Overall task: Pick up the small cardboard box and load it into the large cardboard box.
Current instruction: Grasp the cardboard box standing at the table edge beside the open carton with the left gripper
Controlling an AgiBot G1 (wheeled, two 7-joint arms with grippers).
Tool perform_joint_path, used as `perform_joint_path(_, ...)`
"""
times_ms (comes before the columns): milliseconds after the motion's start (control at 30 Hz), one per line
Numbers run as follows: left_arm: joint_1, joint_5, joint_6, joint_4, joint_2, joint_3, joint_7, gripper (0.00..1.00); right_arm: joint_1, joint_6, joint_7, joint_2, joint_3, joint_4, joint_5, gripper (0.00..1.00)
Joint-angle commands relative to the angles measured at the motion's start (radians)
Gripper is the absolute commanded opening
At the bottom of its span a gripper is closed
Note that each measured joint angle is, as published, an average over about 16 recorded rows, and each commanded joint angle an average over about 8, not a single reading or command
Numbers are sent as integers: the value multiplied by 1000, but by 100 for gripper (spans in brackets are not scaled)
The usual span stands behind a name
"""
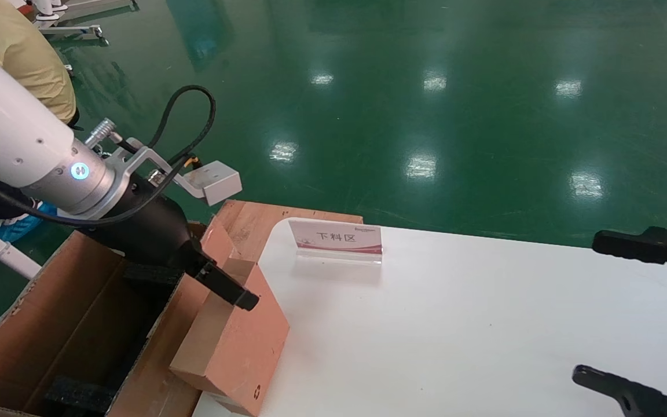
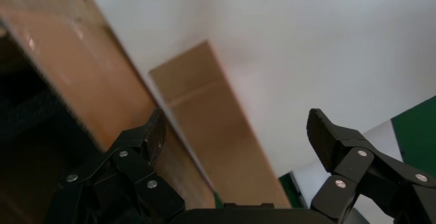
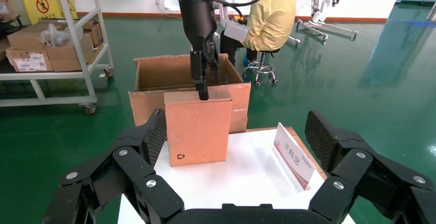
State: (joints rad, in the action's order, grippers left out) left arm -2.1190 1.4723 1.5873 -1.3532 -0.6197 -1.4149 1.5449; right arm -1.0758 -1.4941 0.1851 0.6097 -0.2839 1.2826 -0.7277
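Note:
The small cardboard box stands upright on the left edge of the white table, recycling mark low on its face, right beside the large cardboard box. That carton is open, with black foam at its bottom. My left gripper is open directly over the small cardboard box's top, one fingertip reaching that top. In the left wrist view the small cardboard box's top lies between the spread jaws of the left gripper. My right gripper hangs open over the table's right side, facing the small cardboard box.
A sign holder stands at the table's far edge. A wooden board lies behind the small carton. Beyond the large cardboard box sits a person in yellow, with a shelf cart to one side. Green floor surrounds the table.

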Motion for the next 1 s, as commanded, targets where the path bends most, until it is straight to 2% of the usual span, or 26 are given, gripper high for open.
perform_joint_path(33, -34, -9, 0, 0, -10, -59, 24, 100, 0, 0, 0, 0, 0, 0, 0, 100)
perform_joint_path(200, -102, 23, -14, -3, -46, -183, 82, 100, 0, 0, 0, 0, 0, 0, 0, 100)
perform_joint_path(333, -124, 22, -40, -6, -52, -231, 104, 100, 0, 0, 0, 0, -1, 0, 1, 100)
perform_joint_path(567, -115, -29, -86, -7, -17, -240, 70, 100, 0, 1, -1, -1, -1, 0, 1, 100)
perform_joint_path(1000, -67, -44, -136, -6, 3, -255, 49, 100, 0, 1, -1, -1, -2, 0, 1, 100)
